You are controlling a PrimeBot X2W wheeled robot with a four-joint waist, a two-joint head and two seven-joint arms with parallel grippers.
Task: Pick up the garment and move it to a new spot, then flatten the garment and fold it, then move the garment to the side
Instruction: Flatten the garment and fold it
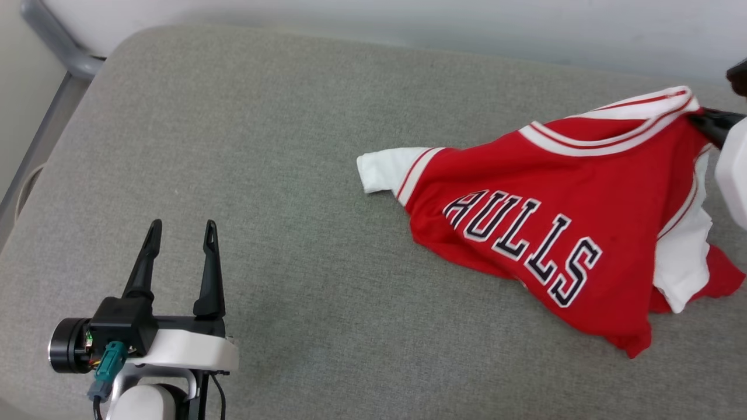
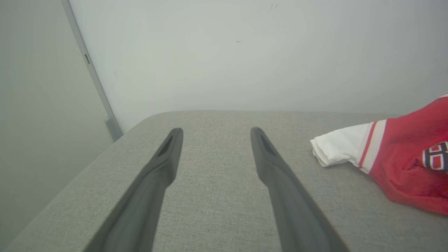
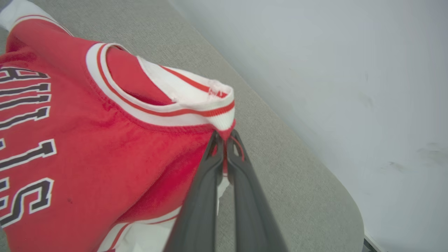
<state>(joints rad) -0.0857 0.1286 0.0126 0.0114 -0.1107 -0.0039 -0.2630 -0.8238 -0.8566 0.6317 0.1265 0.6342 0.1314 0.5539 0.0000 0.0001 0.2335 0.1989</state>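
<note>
The right gripper [image 3: 224, 135] pinches the garment [image 1: 543, 192] by its collar at the cushion's [image 1: 262, 128] far right edge, its sleeve pointing toward the spread, empty left gripper [image 1: 181, 230] near the front left

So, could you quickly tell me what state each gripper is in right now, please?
Left gripper: open, holding nothing.
Right gripper: shut on the red Bulls jersey.
</note>
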